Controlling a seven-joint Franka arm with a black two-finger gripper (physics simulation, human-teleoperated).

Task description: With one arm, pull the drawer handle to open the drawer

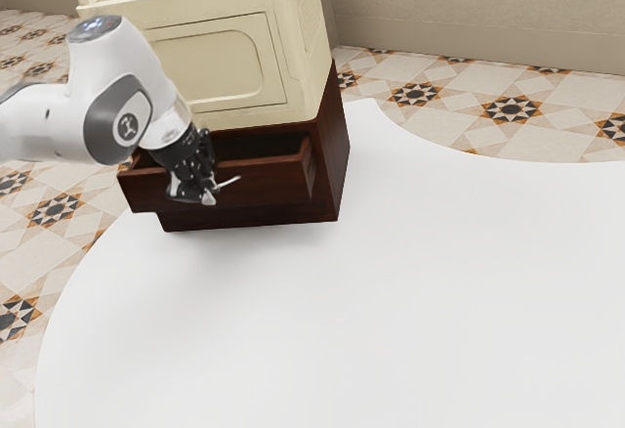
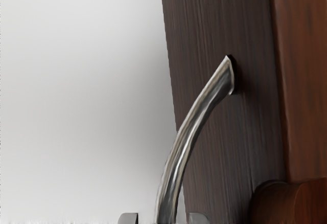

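Observation:
My gripper (image 1: 198, 193) is at the front of the dark brown drawer (image 1: 269, 183), which stands pulled out from its cabinet with part of its inside showing. The silver handle (image 1: 228, 183) sticks out beside the fingers in the exterior view. In the wrist view the curved handle (image 2: 190, 130) runs down from the drawer front (image 2: 217, 147) and passes between the two fingertips of my gripper (image 2: 164, 218). A gap shows on each side of the bar, so the gripper is open around it. The hand hides part of the drawer front in the exterior view.
A cream-coloured box (image 1: 220, 62) rests on top of the brown cabinet (image 1: 334, 154). The cabinet stands on a white table (image 1: 352, 311) with a curved edge. Patterned floor tiles (image 1: 415, 93) and a beige wall (image 1: 469, 13) lie beyond.

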